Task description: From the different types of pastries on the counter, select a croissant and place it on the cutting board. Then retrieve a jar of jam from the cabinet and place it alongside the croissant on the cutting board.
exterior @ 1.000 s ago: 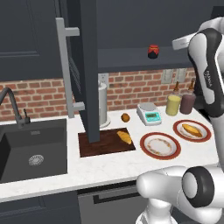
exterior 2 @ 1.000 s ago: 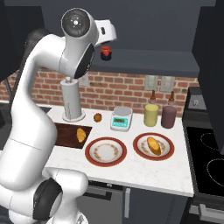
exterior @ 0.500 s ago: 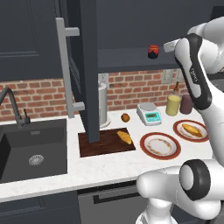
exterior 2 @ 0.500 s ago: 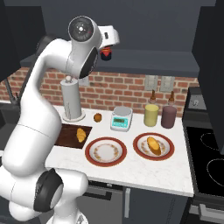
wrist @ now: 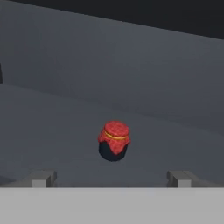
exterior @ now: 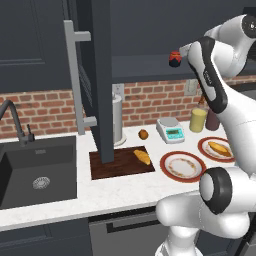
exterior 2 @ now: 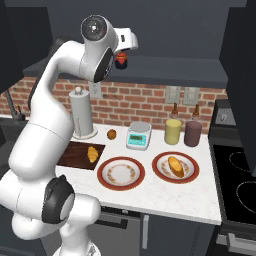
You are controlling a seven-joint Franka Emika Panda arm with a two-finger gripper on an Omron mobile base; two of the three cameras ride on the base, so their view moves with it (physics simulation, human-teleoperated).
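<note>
The jar of jam, dark with a red cloth top, stands upright on the shelf of the open cabinet. My gripper is open and tilted down towards the jar, which sits ahead of it and centred between the two fingertips, untouched. From the base the hand hovers right beside the jar. The croissant lies on the right part of the cutting board on the counter.
The open cabinet door with its bar handle hangs over the board's left end. A round brown ball, scale, two bottles, an empty plate and a plate with an oval pastry are to the right; the sink is to the left.
The arm has swung the hand in towards the cabinet shelf, closing the gap to the jar. The jaws stayed open; croissant and board have not moved.
</note>
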